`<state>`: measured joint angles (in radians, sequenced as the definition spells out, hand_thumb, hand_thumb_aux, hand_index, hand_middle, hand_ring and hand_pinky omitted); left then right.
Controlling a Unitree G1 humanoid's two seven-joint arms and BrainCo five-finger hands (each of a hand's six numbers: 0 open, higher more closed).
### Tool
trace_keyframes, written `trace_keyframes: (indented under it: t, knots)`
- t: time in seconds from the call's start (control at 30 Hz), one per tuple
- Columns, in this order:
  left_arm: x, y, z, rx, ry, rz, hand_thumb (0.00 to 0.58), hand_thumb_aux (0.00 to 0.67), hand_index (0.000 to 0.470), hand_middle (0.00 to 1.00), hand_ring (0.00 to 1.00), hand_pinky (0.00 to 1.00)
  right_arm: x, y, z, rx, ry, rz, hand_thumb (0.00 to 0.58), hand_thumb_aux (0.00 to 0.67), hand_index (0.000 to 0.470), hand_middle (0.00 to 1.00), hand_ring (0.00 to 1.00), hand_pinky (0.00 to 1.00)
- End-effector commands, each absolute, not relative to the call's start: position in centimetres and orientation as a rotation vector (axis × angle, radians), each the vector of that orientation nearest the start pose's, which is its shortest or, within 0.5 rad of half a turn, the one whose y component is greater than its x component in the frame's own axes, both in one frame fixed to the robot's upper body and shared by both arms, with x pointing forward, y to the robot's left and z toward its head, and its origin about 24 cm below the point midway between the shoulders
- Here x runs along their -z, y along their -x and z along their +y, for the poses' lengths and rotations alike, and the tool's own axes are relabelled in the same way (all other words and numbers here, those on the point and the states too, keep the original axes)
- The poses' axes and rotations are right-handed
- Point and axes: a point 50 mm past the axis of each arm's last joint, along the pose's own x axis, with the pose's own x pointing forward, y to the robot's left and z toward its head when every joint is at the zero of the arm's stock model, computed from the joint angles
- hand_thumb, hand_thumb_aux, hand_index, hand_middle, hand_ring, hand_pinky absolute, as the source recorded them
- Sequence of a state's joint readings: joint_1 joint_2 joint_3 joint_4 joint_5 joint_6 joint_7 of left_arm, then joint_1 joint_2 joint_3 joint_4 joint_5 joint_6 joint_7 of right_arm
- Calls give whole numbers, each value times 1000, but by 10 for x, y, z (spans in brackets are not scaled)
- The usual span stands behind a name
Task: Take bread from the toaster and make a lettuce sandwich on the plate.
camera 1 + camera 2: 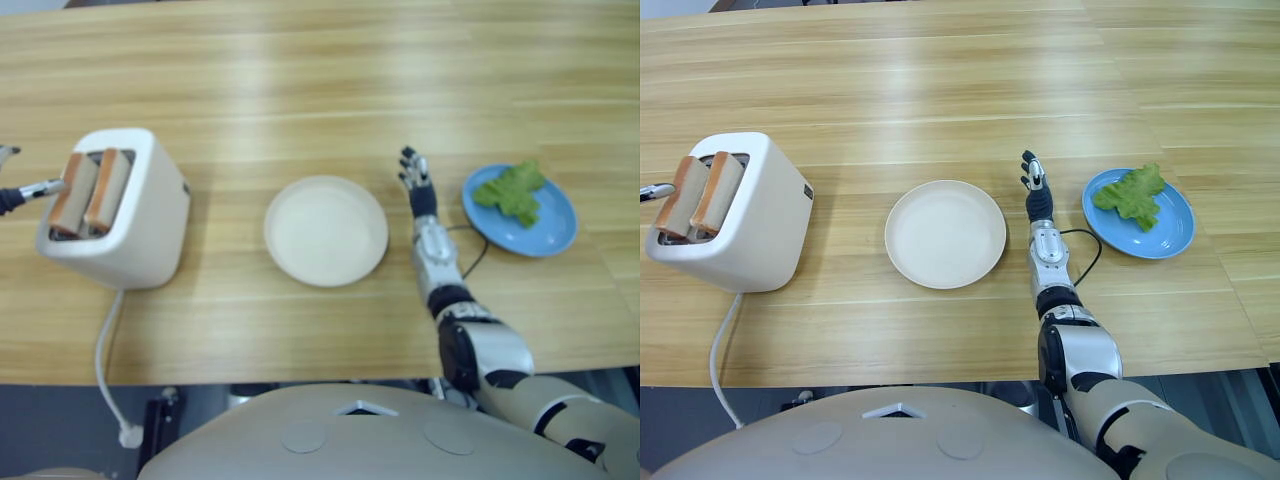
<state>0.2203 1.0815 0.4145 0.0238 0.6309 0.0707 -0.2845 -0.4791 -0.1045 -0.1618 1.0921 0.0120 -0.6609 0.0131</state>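
Two slices of bread (90, 190) stand upright in the toaster (150, 220) at the table's left, tops out of the slots. They look light, stiff and crumbly, I think, so best pinched on the flat faces near the top and lifted straight up. The left hand (15, 195) is just beside the outer slice; it is not gripping. The right hand (418, 185) is stretched out straight, holding nothing, between the plate (325, 230) and the lettuce (512, 190) on its blue dish (555, 235).

Silver right arm (1048, 256), black fingers (1033, 172)
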Motion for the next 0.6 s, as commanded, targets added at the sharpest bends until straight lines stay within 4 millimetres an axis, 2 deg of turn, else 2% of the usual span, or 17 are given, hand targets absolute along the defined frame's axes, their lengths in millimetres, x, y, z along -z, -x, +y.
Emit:
trace_keyframes:
  t: [0.03, 0.47, 0.6]
  knots:
    - [-167, -209, 391, -139, -1646, 446, 0, 0, 0, 0, 0, 0, 11, -306, -184, 77, 36, 5, 0, 0, 0, 0, 0, 0]
    - [-154, -212, 395, -84, -1693, 493, 0, 0, 0, 0, 0, 0, 13, -303, -187, 92, 38, 15, 0, 0, 0, 0, 0, 0]
    - [-161, -214, 390, -96, -1687, 437, 0, 0, 0, 0, 0, 0, 14, -303, -188, 93, 38, 23, 0, 0, 0, 0, 0, 0]
